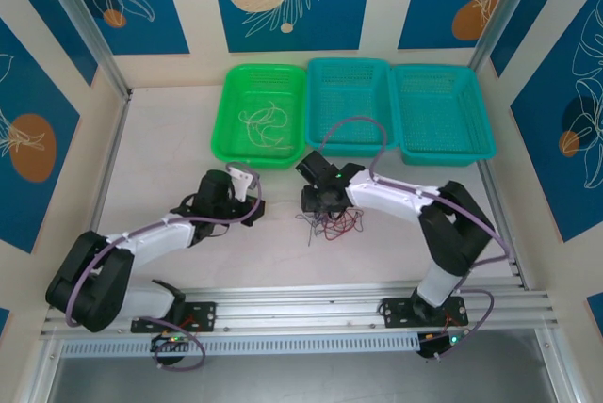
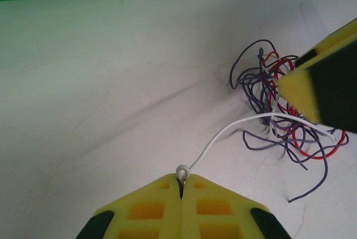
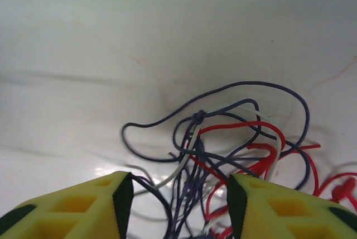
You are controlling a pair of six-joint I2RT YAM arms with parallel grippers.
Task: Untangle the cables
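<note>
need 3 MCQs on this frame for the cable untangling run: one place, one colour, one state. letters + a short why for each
1. The tangle lies:
A. inside a basket
B. on the table, under the right pincer
C. on the rail by the arm bases

2. The cable gripped by the left pincer is:
A. white
B. red
C. black

3. The right pincer is:
A. shut on one red cable
B. shut with nothing in it
C. open, jaws astride the tangle

Key:
1 B, as the top view shows the heap on the bare tabletop beneath that pincer.
2 A, as the left wrist view shows the white cable with its looped end pinched at the closed tips, running off to the heap.
3 C, as the right wrist view shows the jaws well apart with dark and red strands between them.
</note>
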